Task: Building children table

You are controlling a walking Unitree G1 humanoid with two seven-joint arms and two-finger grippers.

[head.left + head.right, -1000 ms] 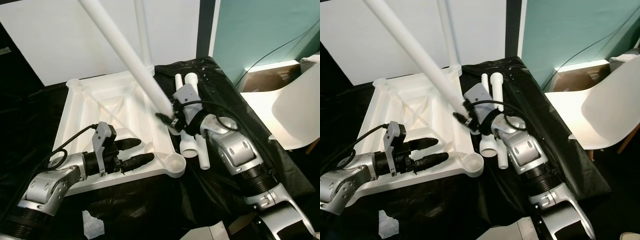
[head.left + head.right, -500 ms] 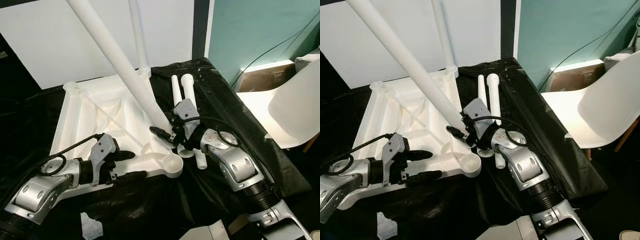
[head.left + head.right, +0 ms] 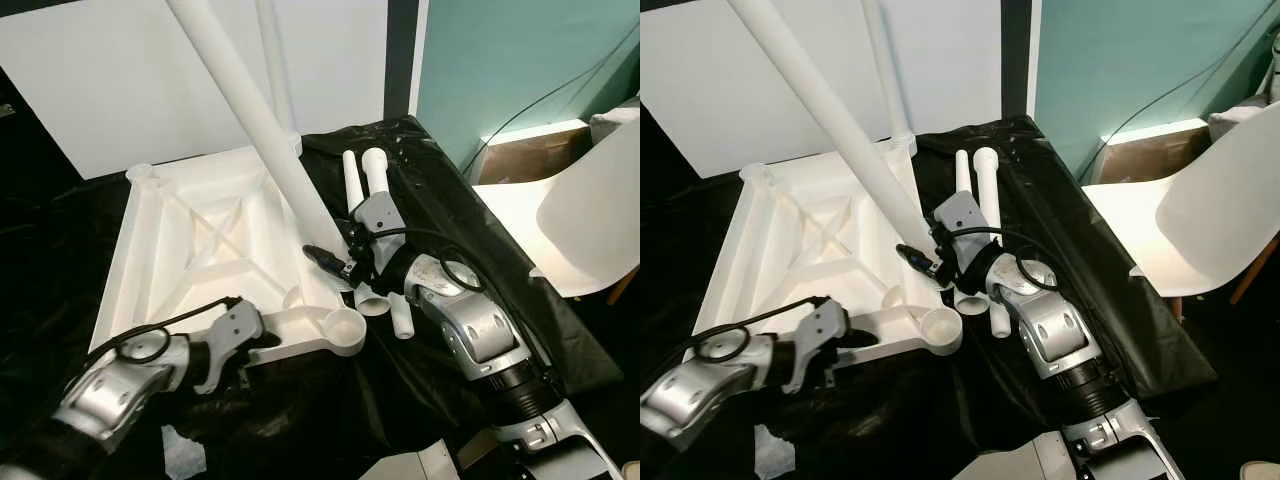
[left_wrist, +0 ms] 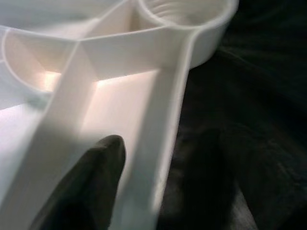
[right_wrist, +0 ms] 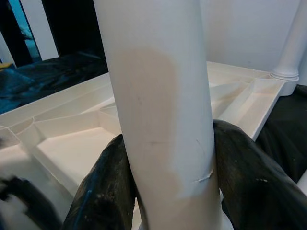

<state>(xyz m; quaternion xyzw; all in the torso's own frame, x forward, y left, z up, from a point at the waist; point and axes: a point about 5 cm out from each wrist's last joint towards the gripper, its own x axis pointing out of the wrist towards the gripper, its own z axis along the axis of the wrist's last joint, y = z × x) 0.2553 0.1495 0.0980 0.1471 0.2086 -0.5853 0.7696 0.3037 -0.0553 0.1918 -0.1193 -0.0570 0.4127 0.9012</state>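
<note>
Now 1 upturned tabletop [image 3: 170,250], right tool [image 3: 335,262] clenching 1 leg [image 3: 255,115], left tool [image 4: 158,187] astride rim, released.

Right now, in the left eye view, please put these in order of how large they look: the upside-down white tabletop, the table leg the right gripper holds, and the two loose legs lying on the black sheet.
1. Tabletop, clearly the largest.
2. Held table leg, clamped by the right gripper; it leans toward the camera and runs out of frame, so it may look bigger than it is.
3. The two loose legs; these look alike, so I cannot rank one over the other.
</note>
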